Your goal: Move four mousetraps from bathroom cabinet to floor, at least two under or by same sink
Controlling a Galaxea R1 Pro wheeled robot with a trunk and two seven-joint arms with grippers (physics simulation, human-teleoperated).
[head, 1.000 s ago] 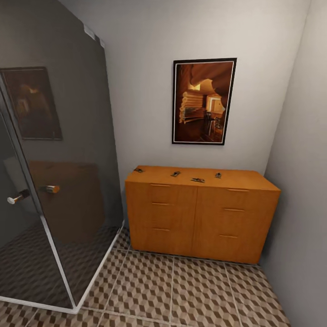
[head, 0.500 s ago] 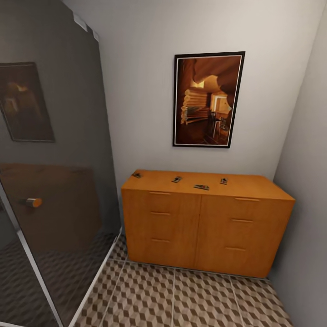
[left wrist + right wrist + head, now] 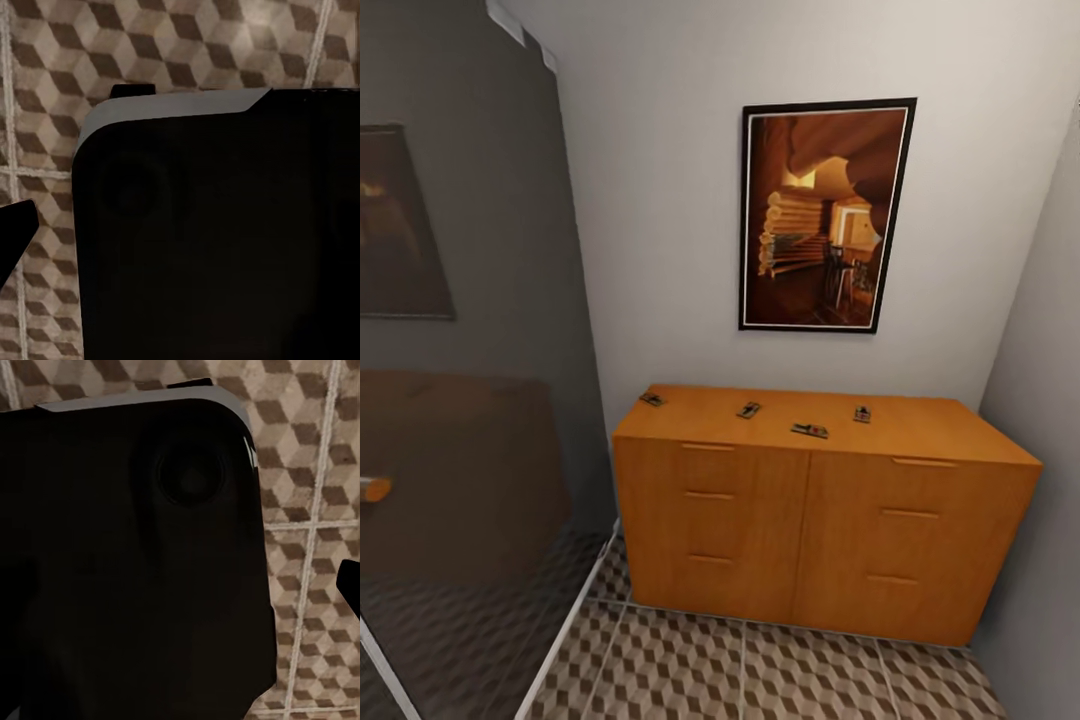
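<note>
Head view: four mousetraps (image 3: 748, 409) lay spread in a loose row on top of the cabinet (image 3: 810, 520), untouched. Loomed larger and lower in frame than a second earlier, with the shower glass (image 3: 460, 400) slid off toward the left edge and the framed picture (image 3: 823, 215) grown bigger. Judged as the camera rolling closer, not as anything shifting. Meant the approach was nearly over and no trap lifted yet. Kept well apart from both grippers, far ahead of and above them. Wrist views pointed down at the bathroom floor (image 3: 187, 45) past the robot's dark base (image 3: 225, 240). Could not tell either gripper's opening, wide or narrow.
</note>
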